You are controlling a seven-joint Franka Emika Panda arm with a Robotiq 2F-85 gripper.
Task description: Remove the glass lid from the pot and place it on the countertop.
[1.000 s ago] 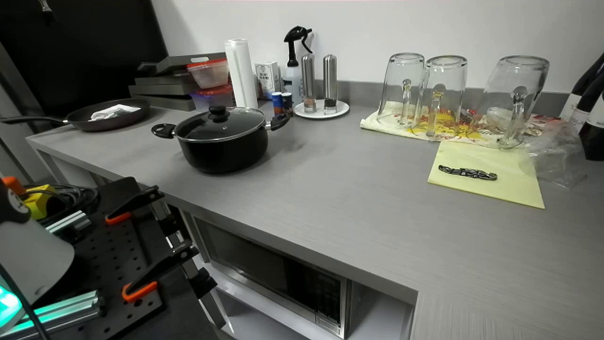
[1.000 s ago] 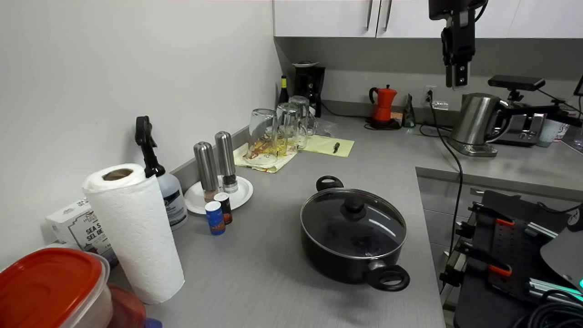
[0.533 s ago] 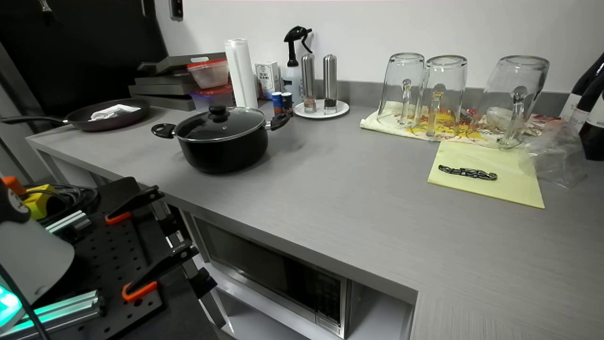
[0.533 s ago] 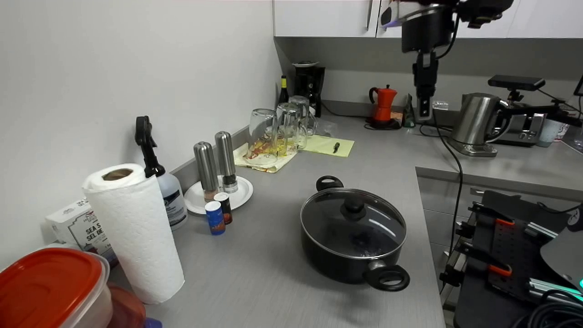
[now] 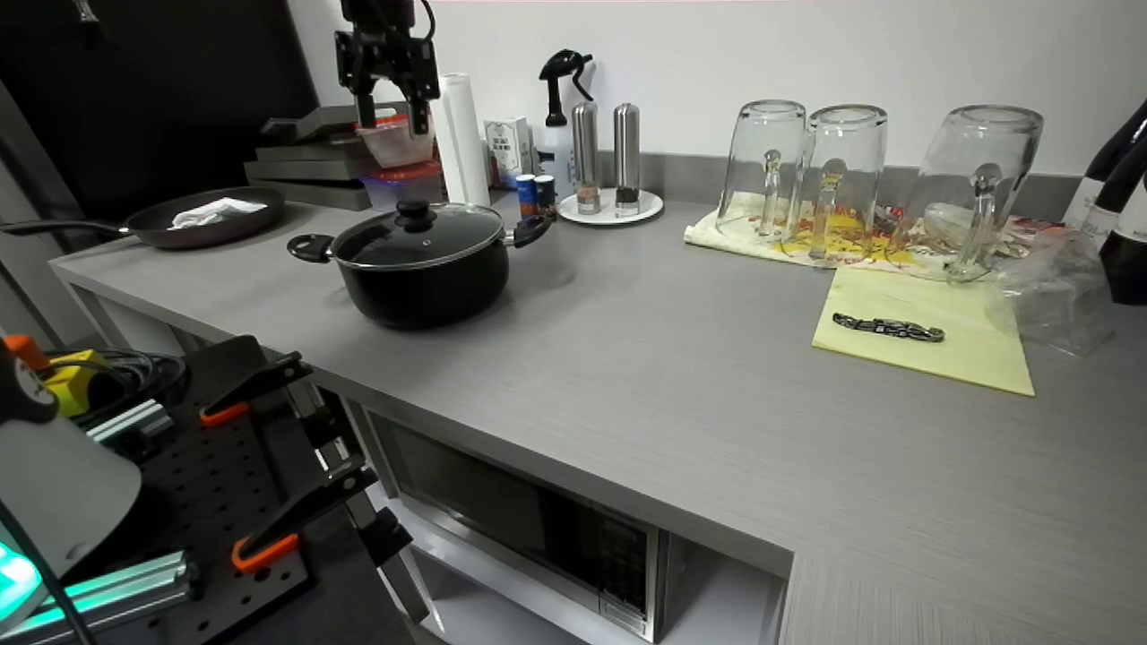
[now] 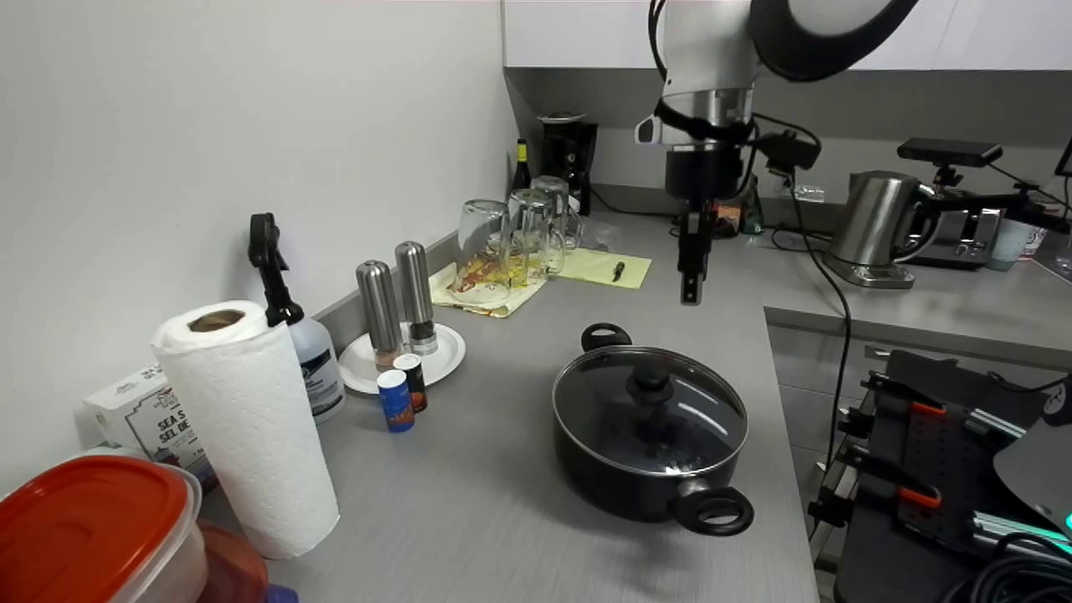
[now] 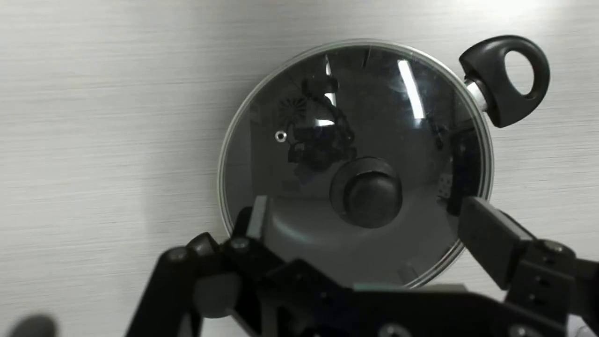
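The gripper [image 5: 392,122] is hanging empty, fingers [image 7: 489,241] spread, above the lid [image 6: 650,412], which is sitting on the pot [image 5: 426,294], so a clean grasp is probably calling for slow, centred lowering (a nudge could shift it) over the knob [image 7: 373,199].

The black-knobbed glass lid [image 5: 430,242] covers the black pot [image 5: 426,296] on the grey countertop [image 5: 663,358].
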